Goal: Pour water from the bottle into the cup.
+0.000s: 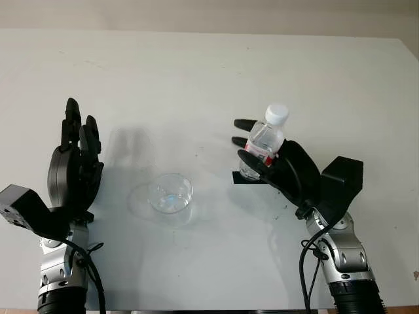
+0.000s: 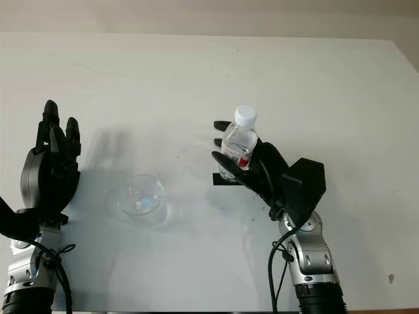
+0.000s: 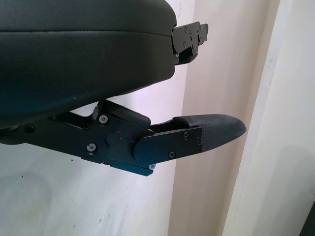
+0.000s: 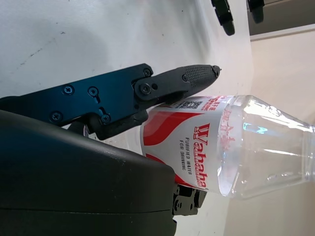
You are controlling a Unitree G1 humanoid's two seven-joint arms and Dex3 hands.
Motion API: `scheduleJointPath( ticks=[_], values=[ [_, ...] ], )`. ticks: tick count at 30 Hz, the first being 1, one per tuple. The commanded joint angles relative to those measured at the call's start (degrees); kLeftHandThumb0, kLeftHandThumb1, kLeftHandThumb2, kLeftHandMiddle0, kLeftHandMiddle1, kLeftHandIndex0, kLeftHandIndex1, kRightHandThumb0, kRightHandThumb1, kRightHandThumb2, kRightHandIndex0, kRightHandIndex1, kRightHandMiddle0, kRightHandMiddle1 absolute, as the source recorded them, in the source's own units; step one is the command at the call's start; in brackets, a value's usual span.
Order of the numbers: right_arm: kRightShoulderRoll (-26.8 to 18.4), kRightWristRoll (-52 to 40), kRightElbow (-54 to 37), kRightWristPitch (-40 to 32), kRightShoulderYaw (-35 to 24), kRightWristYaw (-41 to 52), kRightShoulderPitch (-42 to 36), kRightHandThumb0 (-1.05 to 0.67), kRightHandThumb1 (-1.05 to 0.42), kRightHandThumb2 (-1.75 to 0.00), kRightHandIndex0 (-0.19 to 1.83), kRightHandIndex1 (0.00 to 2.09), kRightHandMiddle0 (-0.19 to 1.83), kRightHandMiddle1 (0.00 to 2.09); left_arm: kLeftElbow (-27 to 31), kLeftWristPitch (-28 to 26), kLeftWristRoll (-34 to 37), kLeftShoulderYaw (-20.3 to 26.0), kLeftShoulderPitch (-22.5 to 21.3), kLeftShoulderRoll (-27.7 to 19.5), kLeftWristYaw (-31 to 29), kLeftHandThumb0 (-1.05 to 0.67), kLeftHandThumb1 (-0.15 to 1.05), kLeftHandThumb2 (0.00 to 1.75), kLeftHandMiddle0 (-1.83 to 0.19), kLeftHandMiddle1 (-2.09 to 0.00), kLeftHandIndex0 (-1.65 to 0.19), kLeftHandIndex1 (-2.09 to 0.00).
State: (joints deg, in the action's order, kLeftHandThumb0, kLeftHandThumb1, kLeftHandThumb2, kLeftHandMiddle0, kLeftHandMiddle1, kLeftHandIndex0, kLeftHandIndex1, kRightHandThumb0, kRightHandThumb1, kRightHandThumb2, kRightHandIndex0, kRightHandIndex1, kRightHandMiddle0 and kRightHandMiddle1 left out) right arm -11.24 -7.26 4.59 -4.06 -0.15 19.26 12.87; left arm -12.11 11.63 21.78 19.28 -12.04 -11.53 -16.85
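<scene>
Grasp step: right hand (image 1: pixel 272 167) wraps capped bottle (image 1: pixel 263 145), upright on table (image 1: pixel 209 72). Left hand (image 1: pixel 74 171) open beside cup (image 1: pixel 170 193). Next: cap off, lift, tilt.

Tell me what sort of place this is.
Probably a lab or test bench, not a kitchen: a plain white table against a bare wall, holding a clear cup and a water bottle gripped by the right hand.

white table (image 1: pixel 216 72), beige wall (image 1: pixel 196 13) behind

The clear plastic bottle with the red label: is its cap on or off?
On. The clear plastic bottle stands upright in the right hand, white cap on top.
</scene>
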Motion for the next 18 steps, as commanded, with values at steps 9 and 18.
scheduleJointPath(
  ticks=[9,18],
  values=[
    [-1.84,-0.05,0.61,4.12,-0.76,2.81,-2.27,-0.77,-0.96,-0.05,-0.19,0.01,-0.19,0.07,-0.37,-0.07,0.17,0.37,-0.18,-0.29,0.02,-0.78,1.05,0.55,0.17,-0.06,0.18,-0.02],
    [-1.21,3.23,7.02,13.79,-1.64,-0.89,-1.43,-0.98,-0.95,-0.06,-0.19,0.00,-0.19,0.00,-0.63,0.07,-0.05,0.25,-0.36,-0.22,0.50,-0.78,1.05,0.55,0.16,-0.06,0.17,-0.03]
  ],
)
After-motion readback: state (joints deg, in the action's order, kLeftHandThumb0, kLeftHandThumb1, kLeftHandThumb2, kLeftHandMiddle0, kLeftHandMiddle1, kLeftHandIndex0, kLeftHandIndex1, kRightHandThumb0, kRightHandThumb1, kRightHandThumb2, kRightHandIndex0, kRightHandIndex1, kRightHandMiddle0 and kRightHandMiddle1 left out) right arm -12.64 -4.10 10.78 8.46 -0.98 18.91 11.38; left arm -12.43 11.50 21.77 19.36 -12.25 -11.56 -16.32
